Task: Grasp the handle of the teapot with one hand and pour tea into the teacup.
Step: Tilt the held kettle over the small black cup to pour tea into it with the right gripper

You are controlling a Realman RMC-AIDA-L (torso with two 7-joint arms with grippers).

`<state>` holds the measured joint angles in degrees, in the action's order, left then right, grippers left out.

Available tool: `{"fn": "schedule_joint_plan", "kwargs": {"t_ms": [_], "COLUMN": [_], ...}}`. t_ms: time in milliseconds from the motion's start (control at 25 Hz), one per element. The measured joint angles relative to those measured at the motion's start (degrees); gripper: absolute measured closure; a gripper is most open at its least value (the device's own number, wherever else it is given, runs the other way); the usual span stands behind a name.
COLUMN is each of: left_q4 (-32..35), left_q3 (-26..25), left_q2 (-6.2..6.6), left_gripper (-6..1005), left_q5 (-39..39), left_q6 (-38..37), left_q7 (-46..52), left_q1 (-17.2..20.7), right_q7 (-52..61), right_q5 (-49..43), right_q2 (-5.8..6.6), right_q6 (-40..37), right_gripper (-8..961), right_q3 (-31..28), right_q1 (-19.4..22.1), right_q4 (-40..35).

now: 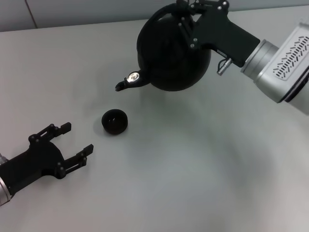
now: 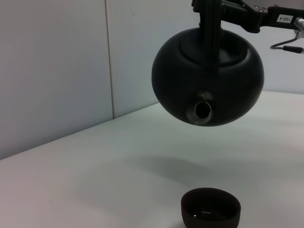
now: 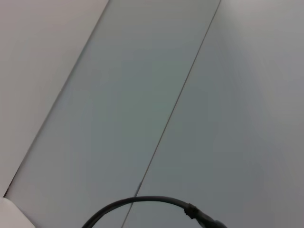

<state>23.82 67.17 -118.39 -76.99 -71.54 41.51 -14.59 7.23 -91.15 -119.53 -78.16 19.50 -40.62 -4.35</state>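
The large round black teapot (image 1: 173, 53) hangs in the air above the table, tilted with its spout (image 1: 128, 81) pointing down toward the teacup. My right gripper (image 1: 186, 19) is shut on the handle (image 1: 157, 19) at the pot's top. The small dark teacup (image 1: 114, 121) stands on the table just below and in front of the spout. In the left wrist view the teapot (image 2: 207, 78) hovers above the teacup (image 2: 210, 209), spout opening facing the camera. My left gripper (image 1: 75, 145) is open and empty, held low above the table to the left of the cup.
The light grey table (image 1: 193, 169) runs to a pale wall at the back (image 1: 72, 12). The right wrist view shows only wall panels and a black cable (image 3: 142, 203).
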Motion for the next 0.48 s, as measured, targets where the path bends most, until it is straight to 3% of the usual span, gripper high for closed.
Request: {"fn": "schedule_joint_plan", "kwargs": {"t_ms": [480], "left_q4": [0.0], "left_q3": [0.0], "left_q2": [0.00], "left_gripper": [201], "left_q5": [0.0], "left_q6": [0.0], "left_q7": [0.1], "left_q1": [0.0], "right_q7": [0.0], "right_q5": [0.0], "right_q2": [-0.07], "right_q6": [1.7], "right_gripper": [850], "right_q3": [2.2], "right_q1": [-1.3], "right_q4": [0.0]}}
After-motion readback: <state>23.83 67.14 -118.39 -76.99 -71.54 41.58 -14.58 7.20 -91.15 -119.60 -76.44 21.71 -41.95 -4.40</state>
